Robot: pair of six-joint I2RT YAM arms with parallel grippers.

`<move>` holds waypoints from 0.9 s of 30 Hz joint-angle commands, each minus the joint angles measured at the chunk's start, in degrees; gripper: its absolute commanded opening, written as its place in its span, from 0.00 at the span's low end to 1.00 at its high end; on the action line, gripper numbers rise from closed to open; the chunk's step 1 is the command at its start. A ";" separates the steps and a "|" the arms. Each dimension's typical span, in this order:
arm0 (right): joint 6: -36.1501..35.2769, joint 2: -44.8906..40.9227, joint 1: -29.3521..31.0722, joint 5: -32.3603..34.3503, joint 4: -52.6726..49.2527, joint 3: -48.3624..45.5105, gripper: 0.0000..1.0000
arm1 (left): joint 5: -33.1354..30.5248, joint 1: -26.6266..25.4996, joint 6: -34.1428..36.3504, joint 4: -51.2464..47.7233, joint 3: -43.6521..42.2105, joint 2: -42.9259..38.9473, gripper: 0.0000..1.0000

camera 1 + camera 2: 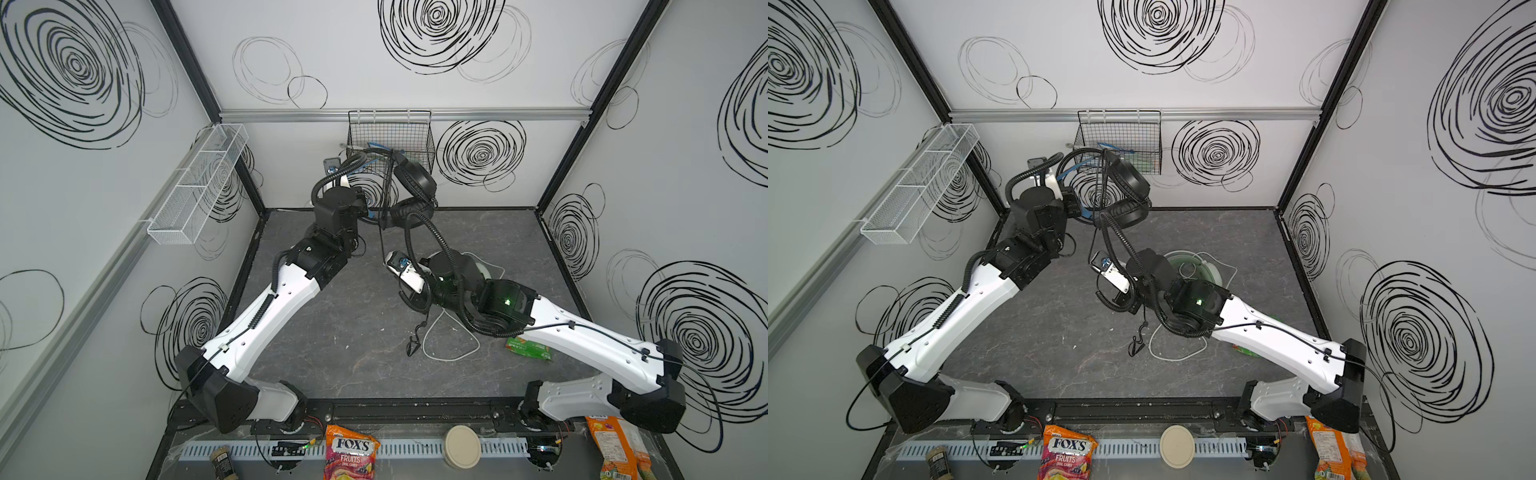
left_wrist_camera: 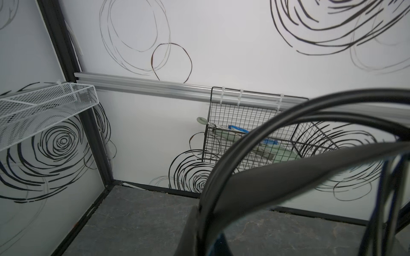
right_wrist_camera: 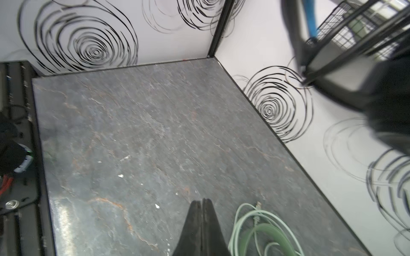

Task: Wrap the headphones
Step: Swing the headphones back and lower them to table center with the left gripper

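Note:
The black headphones (image 1: 415,178) (image 1: 1129,183) hang in the air near the back wall, in front of the wire basket. My left gripper (image 1: 368,208) (image 2: 202,221) is shut on their headband, which arcs close across the left wrist view. Their black cable (image 1: 384,232) drops past my right arm and ends above the table (image 1: 413,345). The right gripper (image 3: 202,200) is shut, its fingers pressed together with nothing showing between them. It hovers over the mint-green headphones (image 1: 1187,266) (image 3: 266,232), which lie on the table with their pale cable (image 1: 449,353) looped loosely.
A black wire basket (image 1: 390,137) with small items hangs on the back wall. A white mesh shelf (image 1: 199,183) runs along the left wall. A green packet (image 1: 528,347) lies under the right arm. A candy bag (image 1: 351,453), a round lid (image 1: 461,446) and an orange packet (image 1: 619,444) sit on the front ledge.

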 commanded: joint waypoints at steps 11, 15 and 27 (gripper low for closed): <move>-23.78 1.75 -5.12 14.46 3.20 13.85 0.00 | 3.25 -0.81 12.54 4.14 -11.18 -7.76 0.00; -26.72 3.27 -9.24 14.76 6.50 16.11 0.01 | 8.37 -1.05 11.90 1.10 -13.22 -10.98 0.00; -26.98 5.15 -14.30 13.72 14.64 18.42 0.16 | 37.06 3.34 9.92 -9.10 -14.56 -18.50 0.00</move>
